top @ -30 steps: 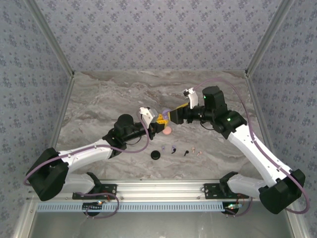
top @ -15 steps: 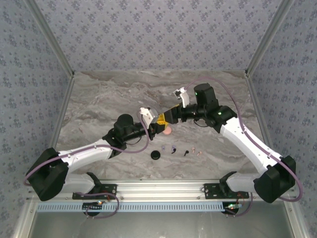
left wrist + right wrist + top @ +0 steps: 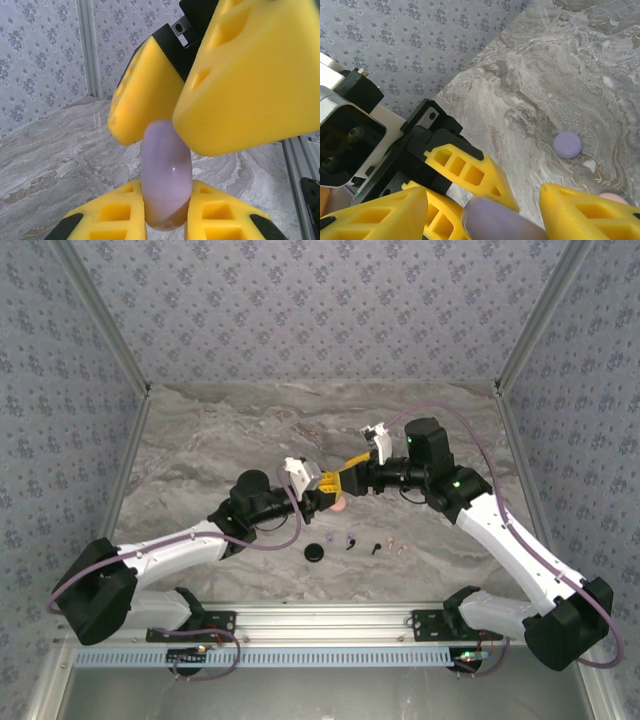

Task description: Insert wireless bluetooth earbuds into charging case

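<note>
The charging case point(image 3: 166, 175), a smooth lilac capsule, is held above the table between both grippers. My left gripper point(image 3: 166, 220) is shut on its lower end. My right gripper point(image 3: 485, 200) comes from the opposite side, and its yellow fingers point(image 3: 145, 95) stand open around the case's upper end point(image 3: 502, 222). In the top view the two grippers meet at the case point(image 3: 331, 483) mid-table. The wireless bluetooth earbuds lie in a short row on the marble in front: two lilac ones point(image 3: 349, 539), a black one point(image 3: 376, 547) and pale pink ones point(image 3: 397, 546).
A black round disc point(image 3: 316, 552) lies left of the earbud row. A pink disc point(image 3: 339, 505) rests under the grippers, and a lilac disc point(image 3: 567, 145) lies on the marble nearby. Patterned walls enclose the table on three sides.
My right gripper swung in toward the left gripper and narrowed its jaws around the free end of the case. The left arm kept still, holding the case.
</note>
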